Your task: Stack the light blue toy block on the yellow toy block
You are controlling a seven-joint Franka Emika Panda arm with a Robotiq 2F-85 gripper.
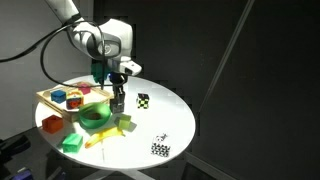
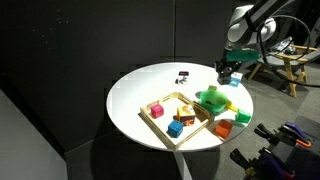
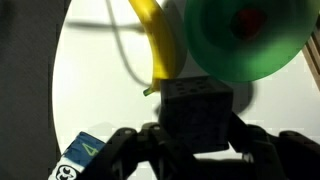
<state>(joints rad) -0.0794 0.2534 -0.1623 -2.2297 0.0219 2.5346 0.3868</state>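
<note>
Closest to me, in the wrist view, the gripper [image 3: 197,145] has its jaws clamped on either side of the light blue toy block [image 3: 197,105]. It is a small cube that reads greyish in the wrist's shadow. It hangs clear of the tabletop [image 1: 175,115].

Just beyond the cube lies the end of the yellow banana [image 3: 155,45], and beside that the green bowl [image 3: 245,40] with a red thing inside. In an exterior view a checkered cube [image 1: 143,99] stands near the gripper, on the side away from the bowl.

Beside the bowl, away from the wooden tray [image 1: 45,98], sits a pale block that I take for the yellow toy block [image 1: 52,123]. The light washes out its colour, so that is my judgement. It is well apart from the held cube.

The trouble I expect lies in the carry. If I travel low, the cube or the jaws could clip the banana or the bowl and push them toward the target. The target is small and close to the bowl, so a slightly off-centre release would likely tip the cube off or knock the yellow one sideways. A thin grip could also let the cube twist on the way.
</note>
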